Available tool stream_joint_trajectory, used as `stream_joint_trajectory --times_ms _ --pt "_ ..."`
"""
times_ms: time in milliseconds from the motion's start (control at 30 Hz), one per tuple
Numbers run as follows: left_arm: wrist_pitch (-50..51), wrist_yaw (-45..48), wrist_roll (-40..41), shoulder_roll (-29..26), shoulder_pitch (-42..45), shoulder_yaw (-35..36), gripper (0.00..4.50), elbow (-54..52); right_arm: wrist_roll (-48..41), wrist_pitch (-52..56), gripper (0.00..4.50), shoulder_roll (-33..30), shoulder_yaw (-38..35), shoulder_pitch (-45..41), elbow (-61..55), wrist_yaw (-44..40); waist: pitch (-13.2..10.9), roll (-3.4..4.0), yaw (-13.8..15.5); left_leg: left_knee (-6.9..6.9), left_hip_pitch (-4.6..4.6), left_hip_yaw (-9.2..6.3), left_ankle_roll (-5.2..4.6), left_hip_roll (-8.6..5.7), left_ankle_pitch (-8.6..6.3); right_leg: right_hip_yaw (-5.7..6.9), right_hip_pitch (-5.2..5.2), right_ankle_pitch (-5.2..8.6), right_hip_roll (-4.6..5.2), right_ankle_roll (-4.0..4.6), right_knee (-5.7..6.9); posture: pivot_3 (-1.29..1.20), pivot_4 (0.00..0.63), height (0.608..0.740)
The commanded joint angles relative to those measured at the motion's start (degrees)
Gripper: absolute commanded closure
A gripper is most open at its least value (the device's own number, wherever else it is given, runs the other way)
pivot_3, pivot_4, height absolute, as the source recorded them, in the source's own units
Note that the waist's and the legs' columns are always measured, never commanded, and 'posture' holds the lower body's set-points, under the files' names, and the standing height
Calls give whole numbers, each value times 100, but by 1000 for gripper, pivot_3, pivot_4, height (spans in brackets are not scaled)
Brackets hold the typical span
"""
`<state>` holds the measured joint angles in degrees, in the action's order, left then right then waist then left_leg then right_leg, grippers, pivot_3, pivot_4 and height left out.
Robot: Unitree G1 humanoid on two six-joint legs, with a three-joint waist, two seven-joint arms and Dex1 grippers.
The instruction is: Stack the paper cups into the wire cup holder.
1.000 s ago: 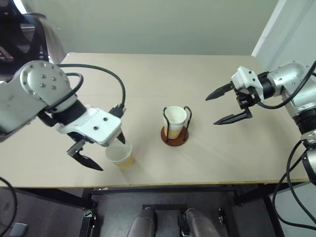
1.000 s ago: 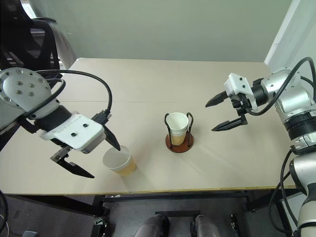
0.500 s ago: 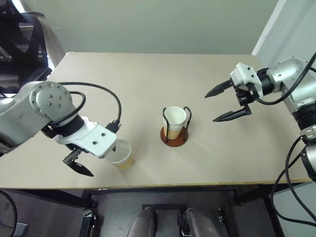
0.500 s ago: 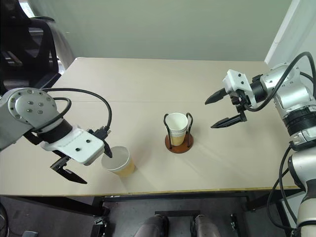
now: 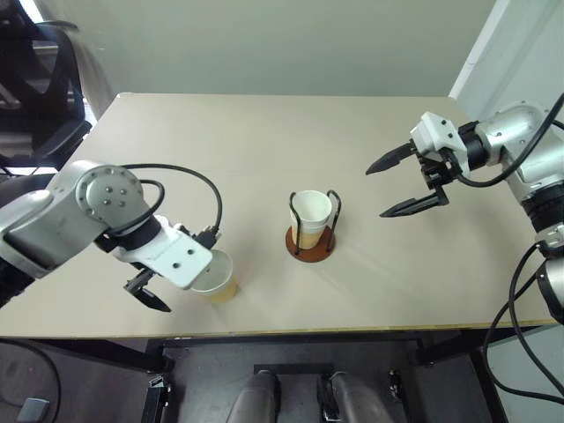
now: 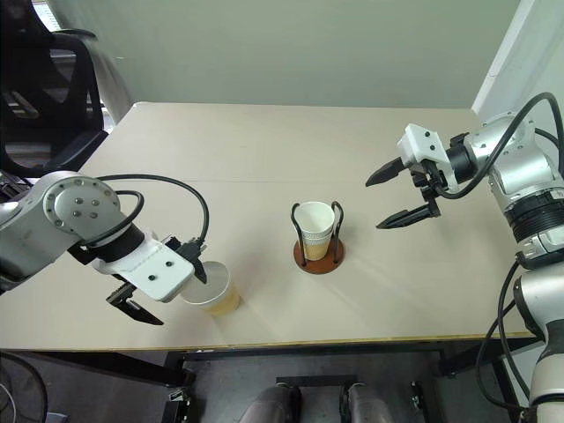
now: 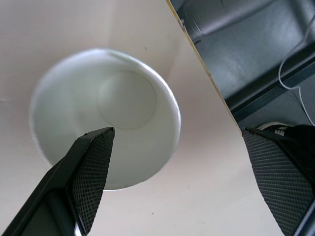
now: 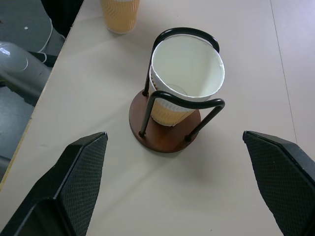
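Two grippers are working over a pale table (image 5: 264, 150), seen from the robot's head cam. Near the table's front edge, toward the robot's left, one loose paper cup (image 5: 218, 275) is standing upright w/ its white mouth facing up. The left gripper (image 6: 166, 292) is pointing straight down at it, fingers spread wide and holding nothing; in the left wrist view one finger (image 7: 91, 169) is sitting over the cup's open mouth while the other is hanging out past the rim, toward the table edge. At table centre the wire cup holder (image 5: 313, 240) is standing on its reddish-brown disc, and stacked cups (image 8: 186, 81) are already sitting inside its black loops, approx. upright. The right gripper (image 5: 407, 183) is hovering well apart to the right, also wide open and empty, angled toward the holder. The step in hand is probably the pickup of the loose cup. To do it well, the fingers should be pinching one side of the wall, one inside and one outside, closing gently so the thin paper isn't crushing, then lifting straight up before carrying it over the holder.
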<state>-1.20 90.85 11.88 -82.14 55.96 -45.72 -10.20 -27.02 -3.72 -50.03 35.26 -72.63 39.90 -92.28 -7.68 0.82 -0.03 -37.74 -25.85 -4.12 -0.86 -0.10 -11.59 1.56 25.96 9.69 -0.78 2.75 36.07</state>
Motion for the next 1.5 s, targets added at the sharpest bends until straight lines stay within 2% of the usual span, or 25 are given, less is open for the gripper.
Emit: stream_joint_trajectory --times_ms 33,167,233,300,533,600,833,1067,1267,1500 --pt "-105 165 -35 -40 -88 246 60 -62 -60 -82 0 -33 -38 -124 -80 -22 0 0 1 0 0 0 1 0 -1 0 0 0 0 0 0 0 150 740" --pt "-69 165 42 -92 -284 268 60 -154 -36 -110 0 23 -82 -140 -46 -22 0 0 0 1 2 0 6 0 -5 0 1 0 0 1 2 0 150 740" --pt "-23 165 111 -151 -379 281 431 -212 -27 -125 0 28 -96 -150 -18 -22 0 0 1 2 1 0 13 0 -9 0 1 0 0 2 3 0 150 740" --pt "-9 165 129 -140 -354 301 982 -187 22 -213 0 60 -136 -179 103 -22 0 0 2 3 2 -1 16 0 -11 1 1 0 0 2 3 0 150 740" --pt "94 165 161 -3 -76 258 3593 -10 -54 -339 0 196 -174 -257 406 -22 0 0 3 2 2 -1 25 0 -15 1 1 -1 1 4 6 0 150 740" --pt "155 165 219 14 -28 245 4385 -17 -356 -157 0 282 -286 -306 410 -22 0 0 0 2 3 0 25 0 -15 0 1 -1 1 5 6 0 150 740" --pt "332 165 391 21 52 236 4451 -58 -1109 330 0 291 -352 -391 309 -22 1 1 3 13 4 -1 23 1 -13 1 2 1 0 8 5 0 150 740" --pt "434 165 545 102 330 215 4451 98 -1473 583 0 134 -247 -353 34 -22 1 1 10 18 5 -1 23 0 -13 2 3 2 0 10 3 0 150 740" --pt "772 165 945 579 1346 26 4451 653 -1595 703 0 20 -169 -309 -117 -22 1 1 24 17 1 -1 27 0 -10 3 3 0 1 11 3 0 150 740" --pt "689 165 1101 906 2479 -505 4451 1395 -1661 706 0 -49 -156 -254 -233 -22 1 1 20 24 6 -1 13 1 0 3 4 1 0 11 2 0 150 740"
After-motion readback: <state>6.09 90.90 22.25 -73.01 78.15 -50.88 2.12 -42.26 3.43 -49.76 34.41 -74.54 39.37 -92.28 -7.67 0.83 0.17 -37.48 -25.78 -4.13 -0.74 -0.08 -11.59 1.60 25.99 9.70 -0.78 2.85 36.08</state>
